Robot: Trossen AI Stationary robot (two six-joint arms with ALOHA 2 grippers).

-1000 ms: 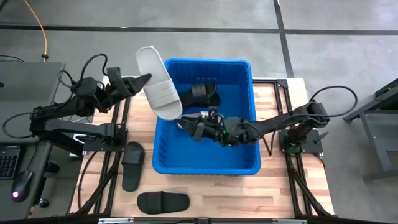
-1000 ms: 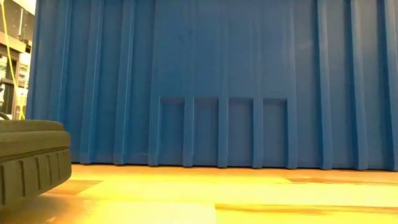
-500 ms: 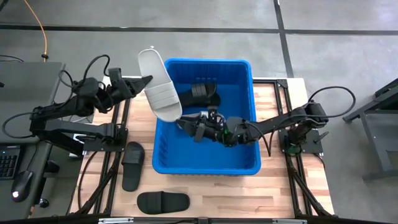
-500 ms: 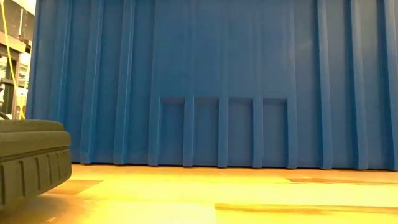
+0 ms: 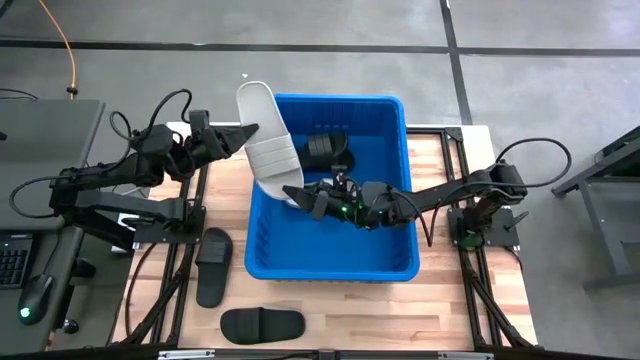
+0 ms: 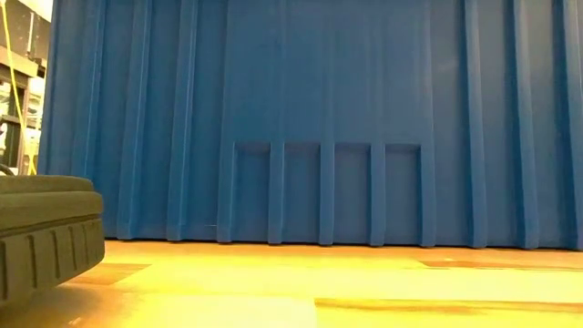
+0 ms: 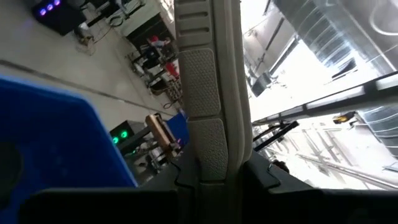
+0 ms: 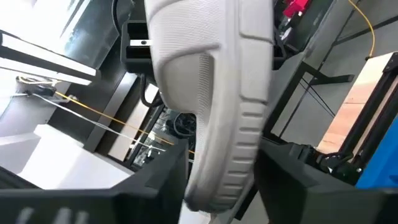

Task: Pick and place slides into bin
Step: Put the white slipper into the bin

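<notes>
A light grey slide hangs tilted over the far left corner of the blue bin, one end high above the rim and the other lower, but still above the bin. My left gripper is shut on the slide's left side, just outside the bin's far left corner. My right gripper reaches across above the bin from the right and is closing on the slide's low end. A black slide lies in the bin at its far side. My left gripper pinches the long side edge of the slide's sole between its two fingers, between the strap and the high end. The fingers come level from the table's left. The slide is lifted clear of the table. My right gripper has the slide's low end between its two fingers, one on each side of the sole. The fingers come from the table's right, above the bin. The slide runs up and away from them toward my left gripper.
Two black slides lie on the wooden table left of and in front of the bin. The low view shows the bin's ribbed near wall and a black slide's sole close at the left.
My left gripper has gone toward the table's right edge with the light grey slide, whose high end now stands over the bin's far left corner. My right gripper has barely moved above the bin, staying at the slide's low end.
</notes>
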